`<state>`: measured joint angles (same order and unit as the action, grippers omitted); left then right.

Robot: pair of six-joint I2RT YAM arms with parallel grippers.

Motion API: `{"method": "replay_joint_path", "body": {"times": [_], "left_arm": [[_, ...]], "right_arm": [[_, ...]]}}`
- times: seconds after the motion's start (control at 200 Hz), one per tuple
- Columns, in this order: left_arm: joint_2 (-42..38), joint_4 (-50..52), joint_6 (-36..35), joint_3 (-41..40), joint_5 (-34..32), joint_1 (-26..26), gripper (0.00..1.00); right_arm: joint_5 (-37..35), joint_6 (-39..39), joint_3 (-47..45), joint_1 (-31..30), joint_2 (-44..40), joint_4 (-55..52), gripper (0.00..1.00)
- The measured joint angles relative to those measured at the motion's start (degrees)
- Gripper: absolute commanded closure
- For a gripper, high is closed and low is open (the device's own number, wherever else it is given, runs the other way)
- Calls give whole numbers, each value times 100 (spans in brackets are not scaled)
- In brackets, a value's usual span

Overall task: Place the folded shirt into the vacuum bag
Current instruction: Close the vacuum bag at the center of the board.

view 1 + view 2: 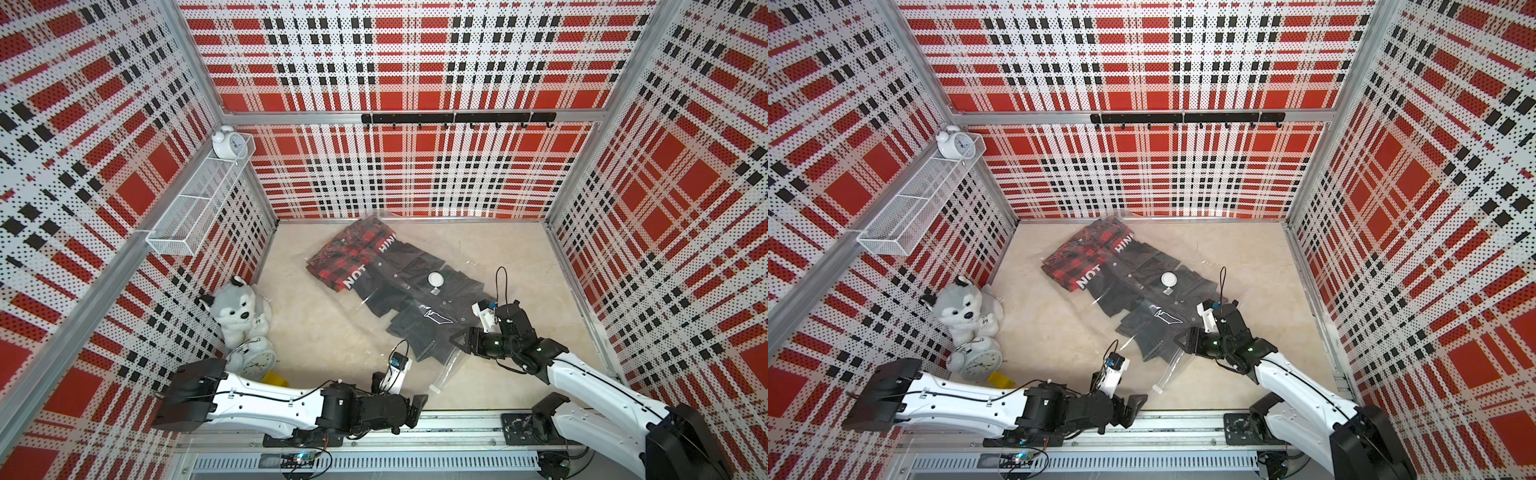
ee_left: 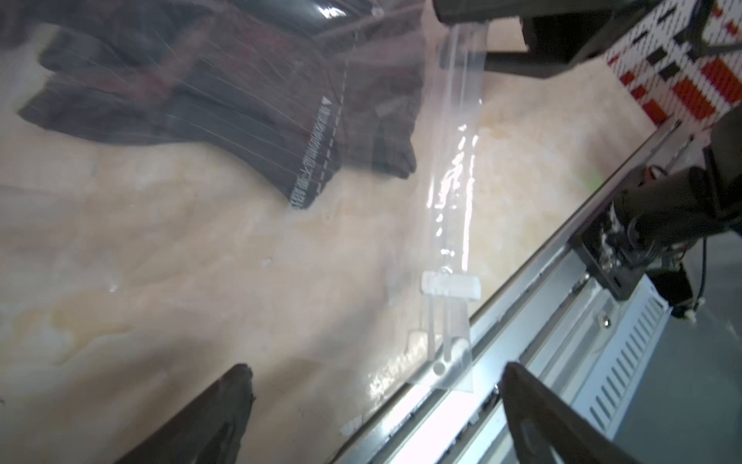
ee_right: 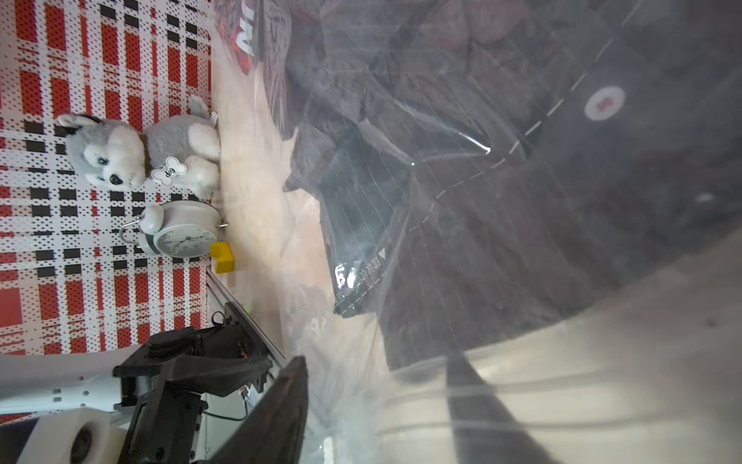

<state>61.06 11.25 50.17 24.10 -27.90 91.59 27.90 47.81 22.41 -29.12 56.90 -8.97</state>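
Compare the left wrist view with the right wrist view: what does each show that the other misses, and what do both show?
Only the left wrist view gives a clear sight of the white zip slider, the slotted grey panel and the right arm's base. Only the right wrist view shows the plush husky, the alarm clock, the yellow block and the round white valve. Both show the vacuum bag, the dark shirt seen through its plastic, and the beige table top.

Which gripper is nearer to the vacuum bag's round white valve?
Right. The right gripper is by the dark shirt near the valve; the left gripper is farther, at the front rail.
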Motion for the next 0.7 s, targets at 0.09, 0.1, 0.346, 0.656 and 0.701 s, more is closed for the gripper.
{"method": "replay_joint_path", "body": {"times": [0.09, 0.1, 0.346, 0.656, 0.701], "left_arm": [[352, 127, -122, 107, 63, 203, 2], [380, 133, -131, 118, 66, 216, 2], [1453, 813, -409, 944, -525, 627, 4], [2256, 1545, -485, 2076, -1923, 1167, 9], [2422, 1606, -570, 2076, -1930, 1176, 12]], "right_arm": [[46, 17, -24, 0, 111, 72, 56], [48, 33, -24, 0, 116, 81, 58], [70, 39, 33, 2, 245, 166, 79], [153, -26, 188, 94, 492, 160, 80], [179, -37, 201, 140, 503, 162, 80]]}}
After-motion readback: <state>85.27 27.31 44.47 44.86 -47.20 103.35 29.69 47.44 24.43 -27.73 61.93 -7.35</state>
